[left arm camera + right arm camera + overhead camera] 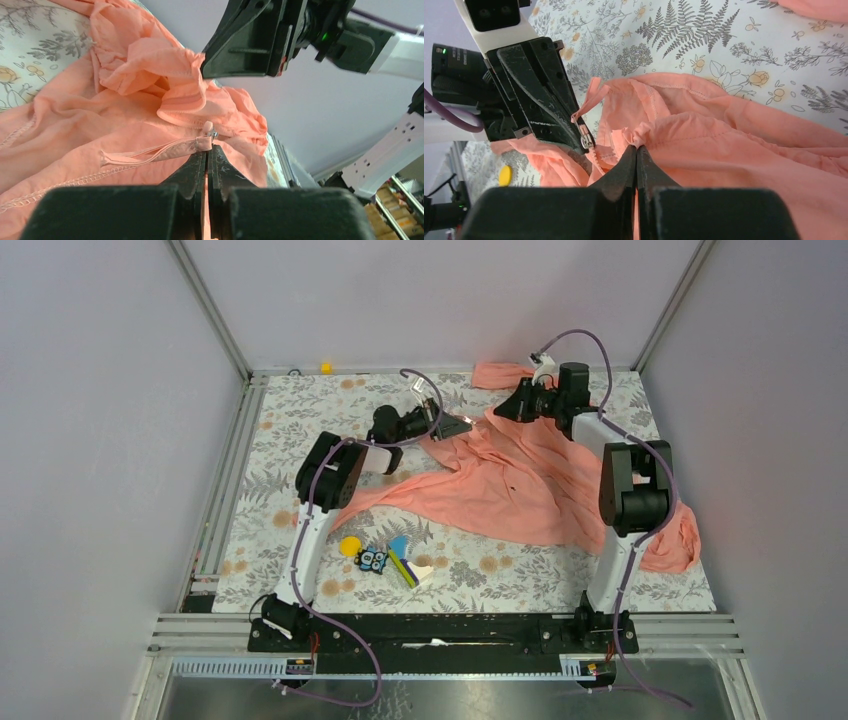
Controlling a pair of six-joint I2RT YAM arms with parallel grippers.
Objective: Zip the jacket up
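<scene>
**Two black-and-white robot arms meet over a salmon-pink long-sleeved jacket point(520, 480).** It lies crumpled across the right half of a fern-and-flower-patterned surface point(290, 430). One sleeve trails left and another bunch of fabric sits at the far edge.

The left arm point(330, 475) reaches forward from its base, elbow raised and wrist turned to the right. The right arm point(632, 485) rises over the garment's near-right part, its forearm running to the far side and its wrist turned left. Their tips face each other, just apart, above the jacket's lifted edge.

The left tool point(207, 150) is clenched, its fingers pressed together on the end of a pink zipper tape point(150, 152). The small metal zipper slider point(210, 131) sits just beyond its tips. The right tool point(636, 150) is likewise clamped tight, pinching a gathered fold of the jacket's fabric beside the zipper teeth.

A green light point(326, 36) glows on the right wrist. Small dark marks on the right arm's white link are too small to read. A cluster of small colourful toy pieces point(385, 558) lies on the near side of the surface, apart from the jacket.
</scene>
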